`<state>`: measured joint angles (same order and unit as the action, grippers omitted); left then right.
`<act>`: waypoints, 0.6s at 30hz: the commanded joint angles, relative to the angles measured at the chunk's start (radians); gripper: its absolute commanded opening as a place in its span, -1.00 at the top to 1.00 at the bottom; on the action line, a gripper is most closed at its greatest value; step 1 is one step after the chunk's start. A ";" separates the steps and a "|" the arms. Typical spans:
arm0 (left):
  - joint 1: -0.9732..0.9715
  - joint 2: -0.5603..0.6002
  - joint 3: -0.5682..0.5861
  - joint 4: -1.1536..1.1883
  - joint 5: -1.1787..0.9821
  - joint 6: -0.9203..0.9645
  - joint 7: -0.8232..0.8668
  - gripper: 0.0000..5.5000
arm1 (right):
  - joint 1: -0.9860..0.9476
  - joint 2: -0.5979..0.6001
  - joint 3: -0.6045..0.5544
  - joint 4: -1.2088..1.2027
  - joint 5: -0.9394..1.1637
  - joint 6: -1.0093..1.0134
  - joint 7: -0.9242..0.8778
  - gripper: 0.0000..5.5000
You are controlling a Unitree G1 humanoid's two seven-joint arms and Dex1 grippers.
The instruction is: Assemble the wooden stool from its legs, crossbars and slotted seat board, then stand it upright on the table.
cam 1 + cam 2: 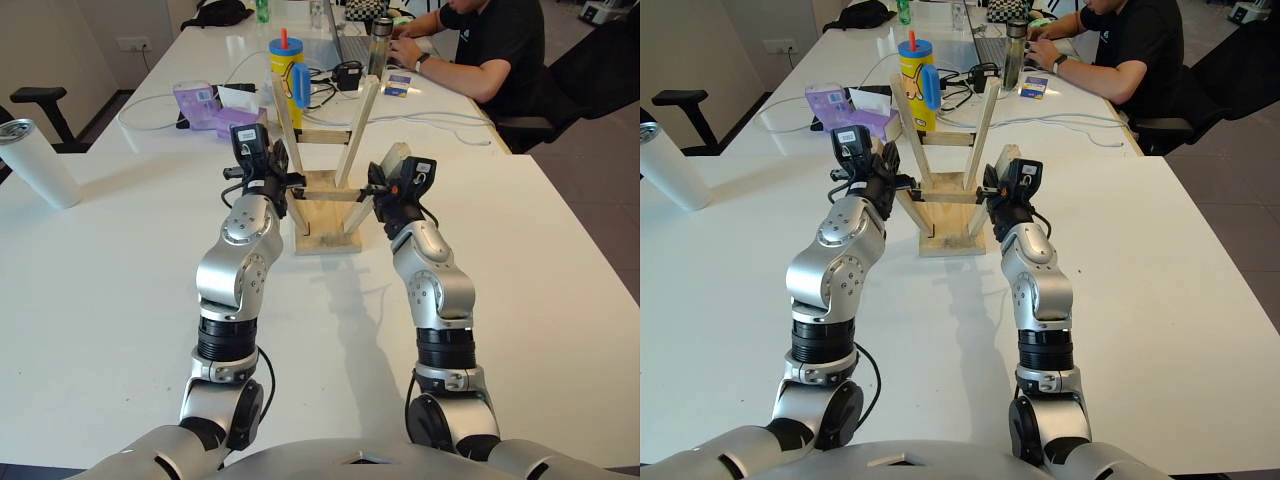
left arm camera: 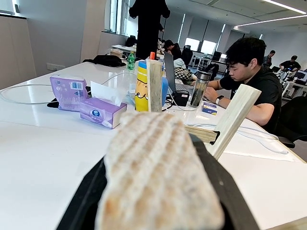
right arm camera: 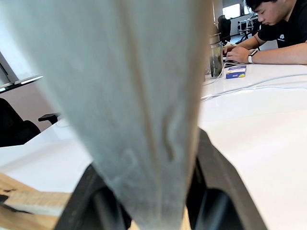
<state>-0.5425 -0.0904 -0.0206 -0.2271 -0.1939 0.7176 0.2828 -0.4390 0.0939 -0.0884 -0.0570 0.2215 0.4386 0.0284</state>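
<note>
A white table (image 1: 110,300) is shown. The stool (image 1: 330,194) is rested inverted on its seat board (image 1: 325,240). A white tumbler (image 1: 35,165), purple tissue box (image 1: 200,105) and yellow cup (image 1: 284,65) are set apart.

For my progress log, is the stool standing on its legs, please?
No, the stool rests on its seat board, its legs pointing up.

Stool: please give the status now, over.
Left gripper, right gripper beside stool. Stool upside down, seat board on table. Yellow cup stands behind.
</note>
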 commanded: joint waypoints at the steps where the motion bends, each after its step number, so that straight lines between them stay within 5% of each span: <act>1: 0.107 0.047 -0.078 0.141 0.006 0.207 -0.090 0.63 | -0.039 -0.017 0.080 -0.042 0.065 -0.140 0.206 0.61; 11: 0.078 0.153 -0.249 0.130 0.063 0.200 -0.162 0.60 | -0.049 -0.054 0.199 -0.098 -0.018 -0.150 0.209 0.60; 18: 0.082 0.139 -0.249 0.121 -0.010 0.233 -0.207 0.58 | -0.043 -0.011 0.190 -0.124 0.041 -0.070 0.191 0.59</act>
<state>-0.5501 0.0178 -0.1470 -0.2278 -0.1654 0.7210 0.2434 -0.4102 0.0358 -0.0182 -0.0624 0.1691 0.3875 0.0670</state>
